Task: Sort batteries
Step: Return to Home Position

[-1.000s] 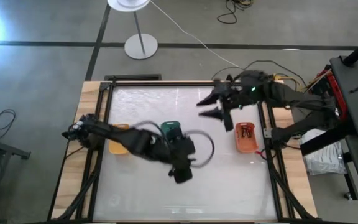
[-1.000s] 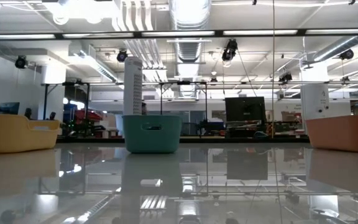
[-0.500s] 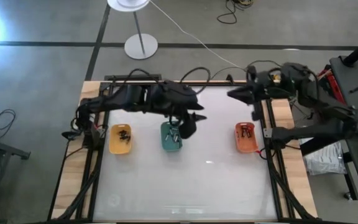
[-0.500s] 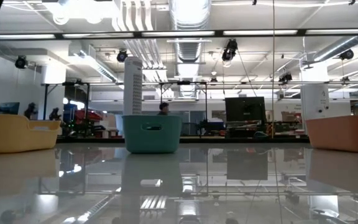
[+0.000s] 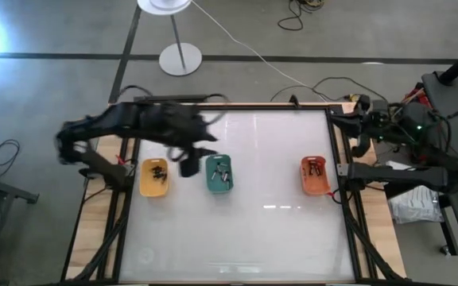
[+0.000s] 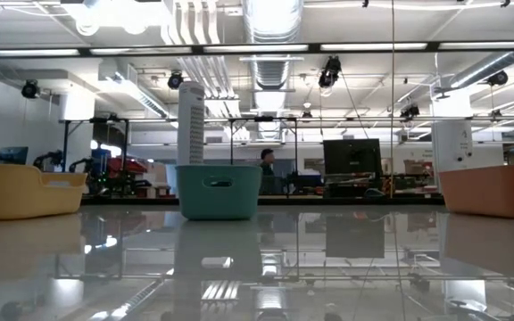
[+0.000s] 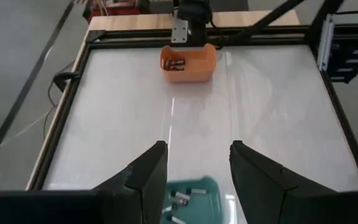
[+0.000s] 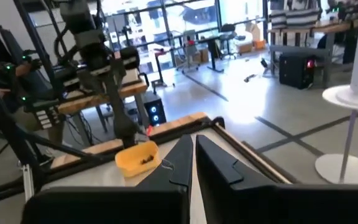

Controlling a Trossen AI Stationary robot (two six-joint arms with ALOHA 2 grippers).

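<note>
HIDDEN: low view shows tray walls only, contents unseen; green tray cut off in left wrist view | BATTERIES: batteries lie in yellow tray at 9 o'clock, green tray near centre, orange tray at 3 o'clock | LEFT: left gripper above the yellow-green gap, fingers apart, empty | RIGHT: right gripper at table's 2 o'clock edge, fingers together | AROUND: lamp base beyond 12 o'clock

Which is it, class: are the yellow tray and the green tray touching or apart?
Apart. The low view shows an open gap between the yellow tray and the green tray.
</note>
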